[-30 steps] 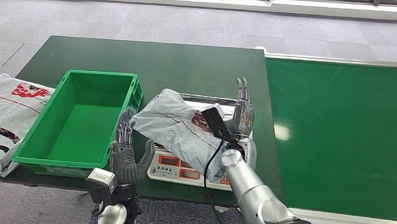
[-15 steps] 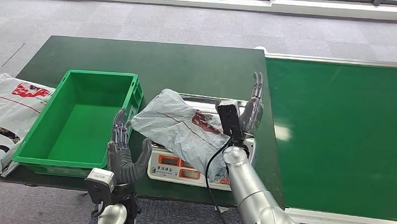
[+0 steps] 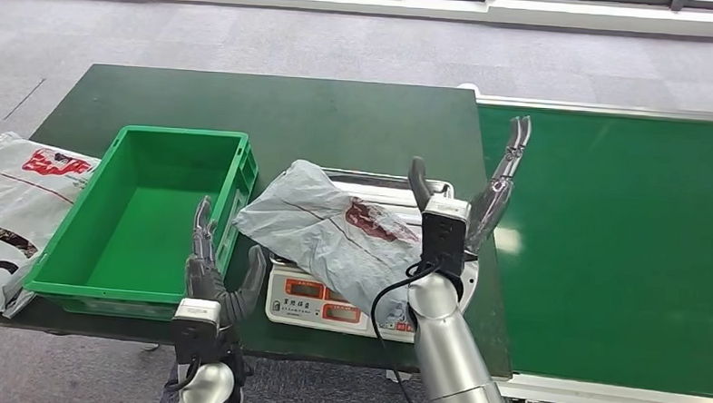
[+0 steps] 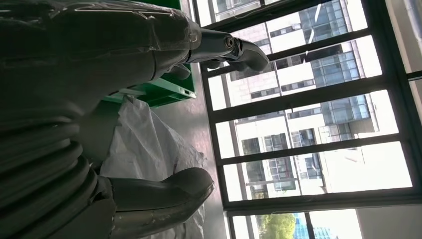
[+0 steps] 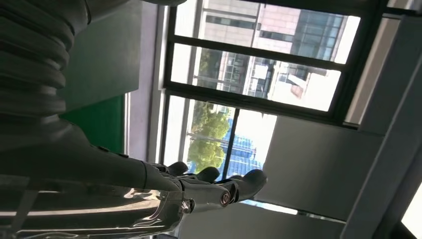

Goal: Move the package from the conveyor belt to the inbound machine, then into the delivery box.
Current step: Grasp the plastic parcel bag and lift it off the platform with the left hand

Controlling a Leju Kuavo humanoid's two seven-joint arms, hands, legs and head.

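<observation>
The package (image 3: 333, 232), a grey poly mailer with a red mark, lies draped across the inbound machine (image 3: 330, 302), a weighing scale with red readouts on its front; one corner of the bag overhangs toward the delivery box (image 3: 143, 212), the green crate just beside the scale on the dark green table (image 3: 338, 119). My judgement: the first leg, conveyor belt (image 3: 623, 240) to scale, is done and I am at the weighing stop, with the move into the crate not yet begun. My right hand (image 3: 480, 193) is raised at the belt side of the scale, fingers spread wide and holding nothing, clear of the bag. My left hand (image 3: 215, 273) stands upright between crate and scale, just beside the bag's overhanging corner, fingers apart and thumb out, also holding nothing; in the left wrist view the bag (image 4: 149, 149) sits between thumb and fingers, but I cannot tell whether they touch it. Next move, as I read it: bring both palms in on the bag's two ends, close enough to stop the slack film slipping, lift it clear of the scale tray, carry it over the crate's near wall and let it go inside. The film is slippery and limp, so a one-sided hold would probably let it sag and catch on the crate rim. Another printed bag (image 3: 12, 205) lies on the table's far left, beyond the crate.
</observation>
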